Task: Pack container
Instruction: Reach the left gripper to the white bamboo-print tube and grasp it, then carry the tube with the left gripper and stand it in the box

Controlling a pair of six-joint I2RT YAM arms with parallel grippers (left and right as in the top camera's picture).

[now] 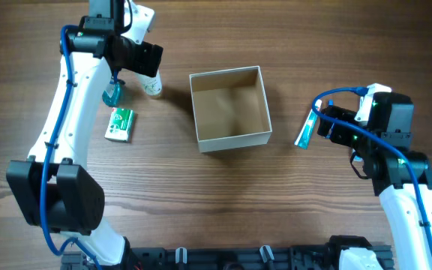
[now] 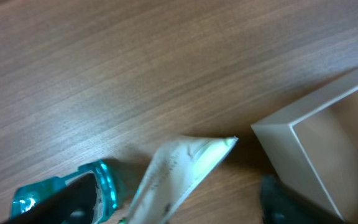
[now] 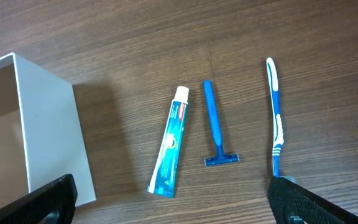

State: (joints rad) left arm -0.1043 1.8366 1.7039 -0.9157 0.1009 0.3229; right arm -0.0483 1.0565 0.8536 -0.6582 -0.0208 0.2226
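Sitting upright, the container (image 1: 235, 141) shows cream walls, tan inside.

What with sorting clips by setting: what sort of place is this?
Likely a robot lab tabletop, not a bathroom: left arm and right arm over a wood-grain table, with toothpaste, razor and toothbrush beside a cardboard container.

Bright and even from above, with a soft shadow beside the container (image 1: 235, 140) on the bench (image 1: 223, 210), sharp overhead, blurred low in the left wrist view, dark and out of focus at the right wrist view's lower corners.
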